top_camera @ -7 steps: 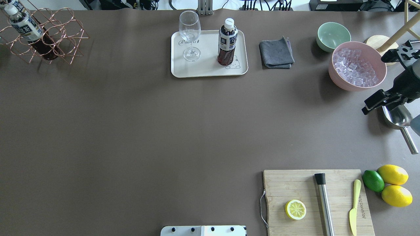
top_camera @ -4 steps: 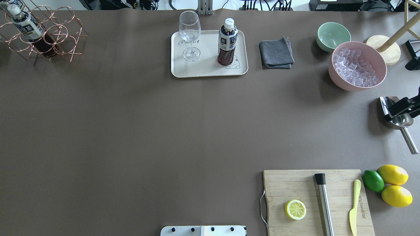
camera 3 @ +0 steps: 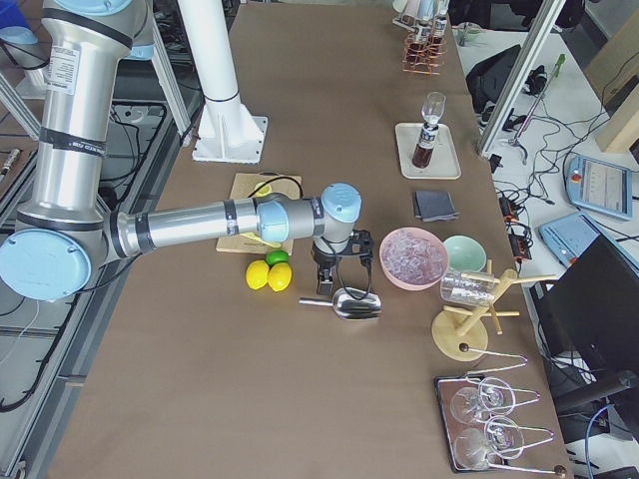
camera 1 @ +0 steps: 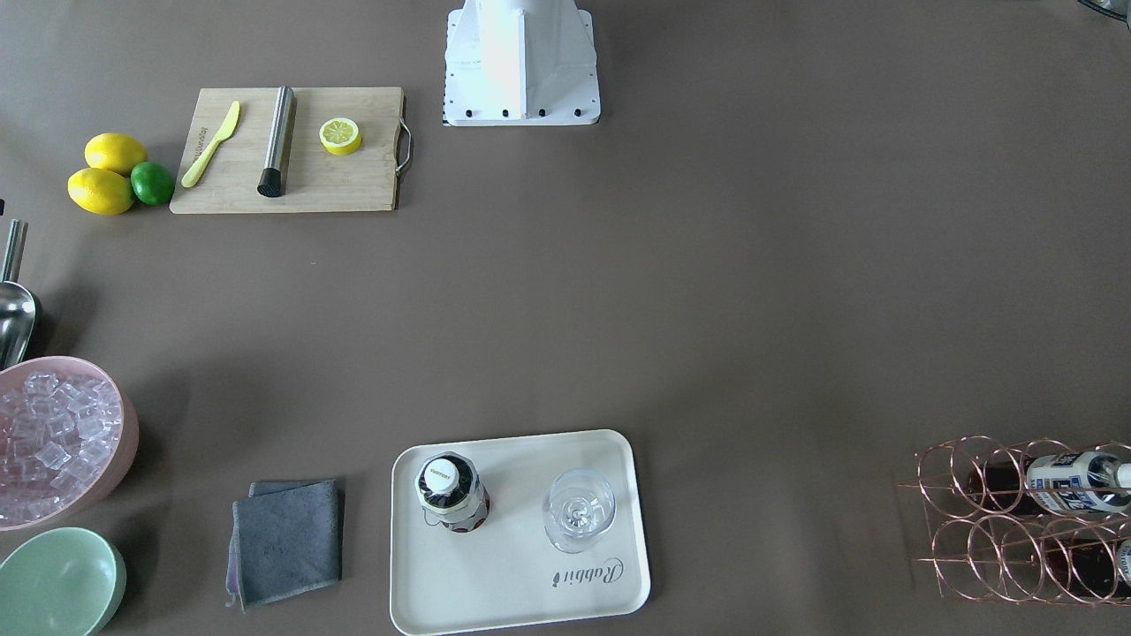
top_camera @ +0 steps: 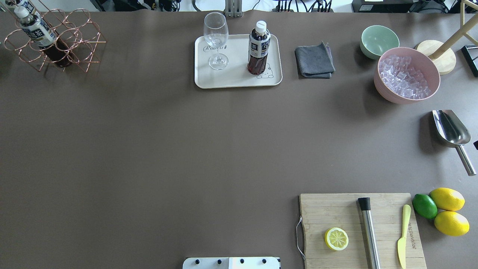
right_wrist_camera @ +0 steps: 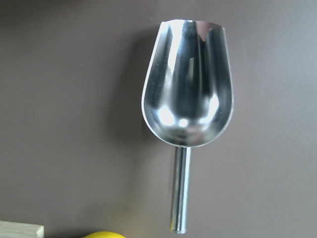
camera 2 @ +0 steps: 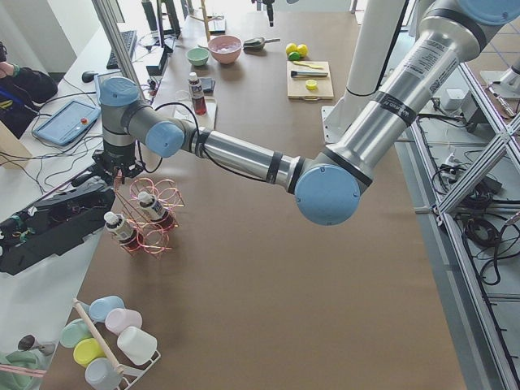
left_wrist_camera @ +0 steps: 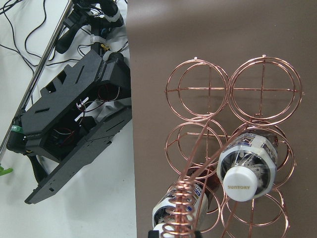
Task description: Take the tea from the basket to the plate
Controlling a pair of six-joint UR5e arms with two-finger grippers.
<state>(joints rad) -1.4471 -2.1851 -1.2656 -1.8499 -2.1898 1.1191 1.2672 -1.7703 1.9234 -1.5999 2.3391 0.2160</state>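
One tea bottle [top_camera: 258, 48] stands upright on the cream tray [top_camera: 238, 80] next to a wine glass [top_camera: 216, 41]; the front view also shows this bottle [camera 1: 451, 491] and the tray [camera 1: 521, 583]. Two more tea bottles [left_wrist_camera: 246, 171] lie in the copper wire basket [top_camera: 80, 41] at the far left corner. My left gripper [camera 2: 122, 172] hangs right over the basket; a copper wire rises toward the left wrist camera. I cannot tell whether it is open or shut. My right gripper [camera 3: 334, 274] hovers above a steel scoop [right_wrist_camera: 188, 89]; its state is unclear.
A pink bowl of ice [top_camera: 406, 74], a mint-green bowl [top_camera: 379, 40] and a grey cloth [top_camera: 314, 61] sit right of the tray. A cutting board [top_camera: 360, 229] with a lemon half, a steel rod and a knife, plus lemons and a lime [top_camera: 424, 206], lies near right.
My right gripper has moved off the right edge of the overhead view, uncovering the scoop. The basket with its bottles has shifted slightly to the right.
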